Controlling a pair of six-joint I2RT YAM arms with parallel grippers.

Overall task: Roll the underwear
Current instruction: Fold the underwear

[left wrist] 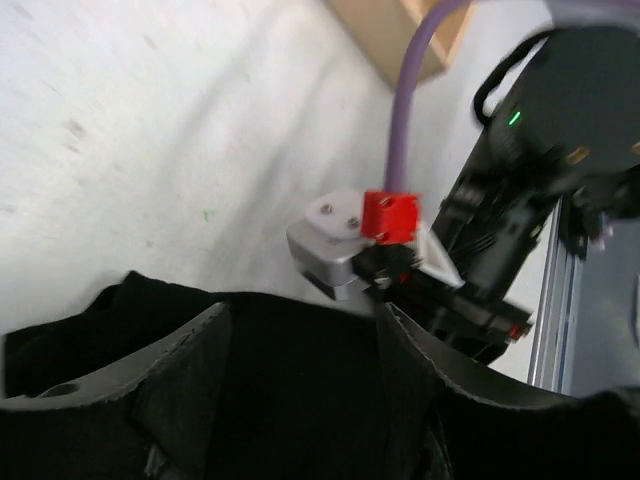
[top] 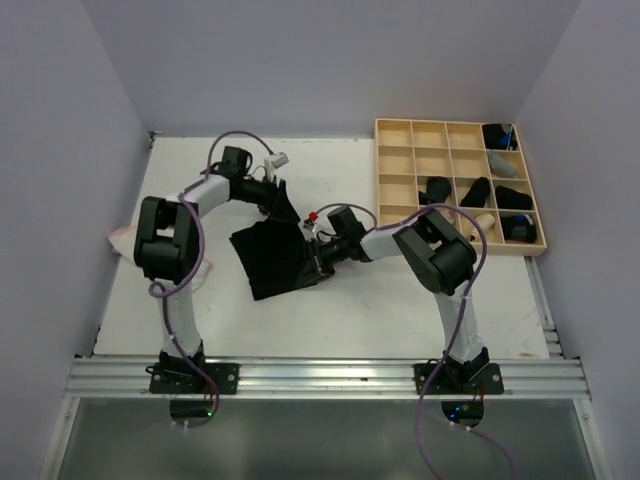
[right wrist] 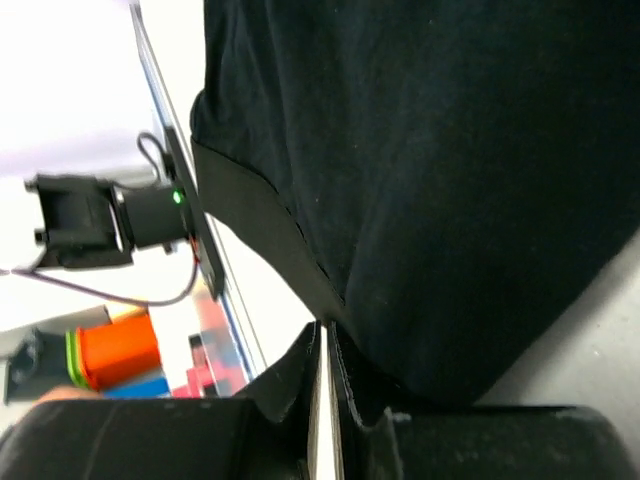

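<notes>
Dark rolls (top: pixel 437 190) already sit in the wooden tray (top: pixel 400 160), so part of the job looks done. Left of the tray, on the counter (top: pixel 400 300), one black brief (top: pixel 268 258) lies flat, not yet rolled. The right fingers (right wrist: pixel 285 385) are pinched together on its tray-side edge. The left fingers (left wrist: pixel 185 360) stand apart over its far corner. A whitish pair (top: pixel 122 240) lies farthest from the tray, unrolled too.

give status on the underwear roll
left gripper open over far corner of black underwear. right gripper shut on its right edge. cloth unrolled on table. wooden tray off to the right, not in the way.
</notes>
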